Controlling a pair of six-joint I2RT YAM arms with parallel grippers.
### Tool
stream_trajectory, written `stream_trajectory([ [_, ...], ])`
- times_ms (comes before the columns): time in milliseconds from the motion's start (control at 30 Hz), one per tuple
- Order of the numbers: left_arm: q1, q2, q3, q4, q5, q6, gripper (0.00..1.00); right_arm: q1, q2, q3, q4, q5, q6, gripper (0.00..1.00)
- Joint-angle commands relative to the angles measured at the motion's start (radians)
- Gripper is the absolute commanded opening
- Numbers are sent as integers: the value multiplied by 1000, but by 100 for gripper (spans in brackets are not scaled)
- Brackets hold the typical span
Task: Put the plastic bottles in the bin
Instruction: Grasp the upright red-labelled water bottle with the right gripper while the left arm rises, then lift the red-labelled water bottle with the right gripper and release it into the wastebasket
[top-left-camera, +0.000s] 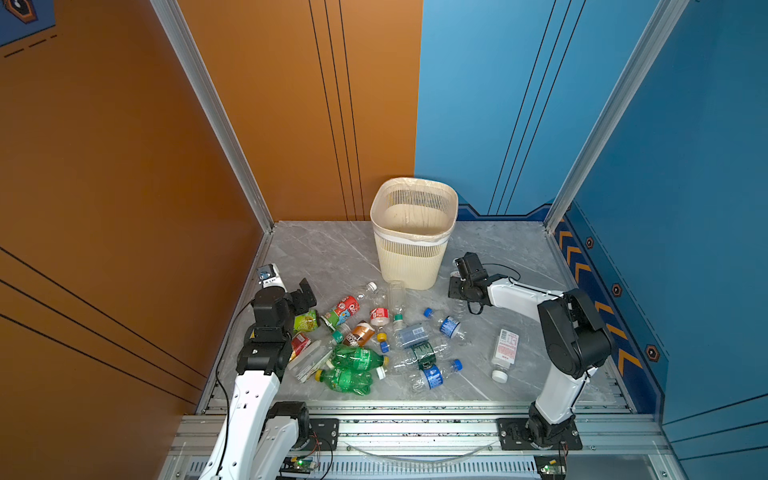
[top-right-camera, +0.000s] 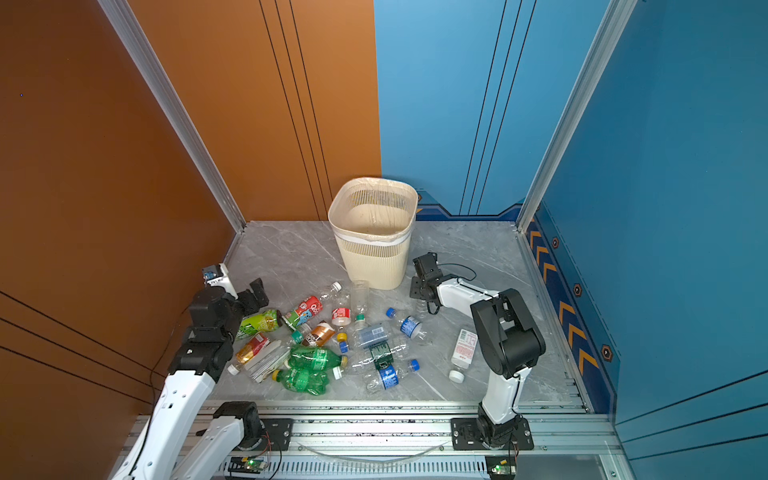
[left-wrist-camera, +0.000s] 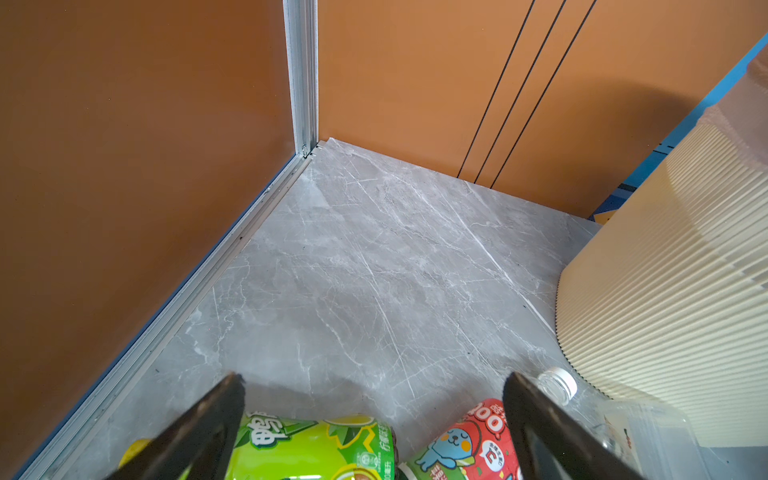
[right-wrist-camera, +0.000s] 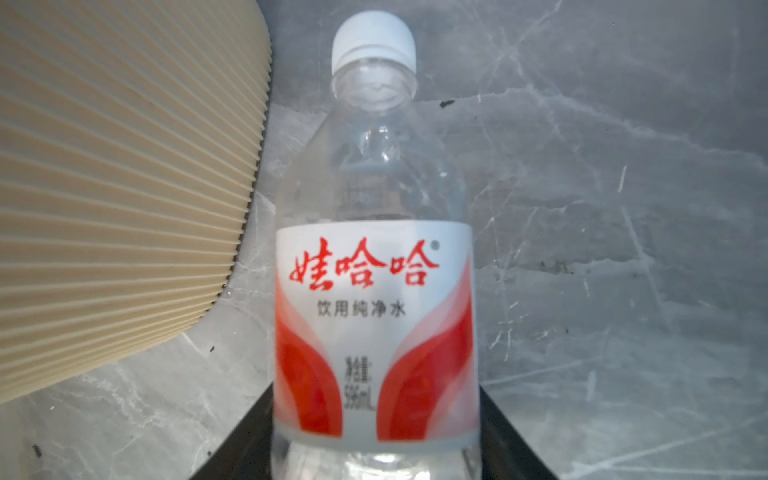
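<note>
The grey marble table (top-left-camera: 324, 253) carries everything. The bin (top-left-camera: 409, 259) stands upright on it, centred between the 2 arms, likely so either can reach its rim. In both top views only the clear liner shows inside, no bottle yet. In front of the bin, on the robot's side, the plastic bottles (top-left-camera: 357, 357) lie on their sides in a loose heap, some touching or overlapping. 1 white-labelled bottle (top-left-camera: 505, 349) lies apart, off to the bin's front right.

The left gripper (left-wrist-camera: 374, 377) hangs at the bin's front left, over the heap's edge, jaws spread wide and empty. Beneath them the wrist view shows a yellow-green labelled bottle (left-wrist-camera: 307, 444) and a red cartoon-labelled bottle (left-wrist-camera: 465, 444); it seems ready to straddle 1.

The right gripper (right-wrist-camera: 376, 388) sits low, just beside the bin's right wall. Its jaws press against both sides of a red-and-white labelled bottle (right-wrist-camera: 374, 270), gripping low on the body with the white cap (right-wrist-camera: 374, 39) pointing away. Whether it is off the table I cannot tell. Holding near the base should let the arm tip it cap-first over the rim, which stands far above it.
</note>
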Motion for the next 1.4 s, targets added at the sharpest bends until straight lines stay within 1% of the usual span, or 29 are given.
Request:
stream_trajectory([
  [0, 8, 1, 23, -9, 18, -12, 98, -10, -11, 19, 2, 28, 11, 55],
  [100, 8, 3, 22, -9, 19, -13, 98, -17, -47, 14, -9, 30, 15, 52],
  [200, 8, 6, 22, -9, 24, -15, 98, -25, -120, -10, -22, 39, 17, 52],
  [300, 8, 10, 25, -10, 28, -15, 98, -38, -225, -59, -39, 46, 23, 51],
  [433, 9, 10, 25, -9, 29, -17, 98, -57, -402, -169, -56, 53, 38, 52],
  [500, 11, 12, 24, -10, 32, -16, 98, -62, -482, -198, -71, 65, 32, 52],
  [633, 11, 19, 26, -10, 40, -19, 98, -74, -582, -164, -125, 77, 1, 53],
  [700, 13, 20, 26, -10, 42, -21, 98, -74, -596, -102, -153, 72, -26, 54],
  [833, 13, 20, 25, -10, 45, -22, 98, -74, -570, 49, -209, 37, -75, 54],
  [1000, 13, 24, 25, -9, 46, -25, 98, -65, -494, 302, -273, -16, -165, 54],
  [1133, 14, 33, 26, -9, 57, -24, 98, -40, -388, 536, -329, -50, -237, 54],
  [1233, 14, 36, 28, -10, 63, -25, 98, -15, -303, 681, -351, -66, -280, 54],
  [1367, 14, 40, 27, -9, 76, -26, 98, 5, -157, 915, -401, -111, -336, 54],
])
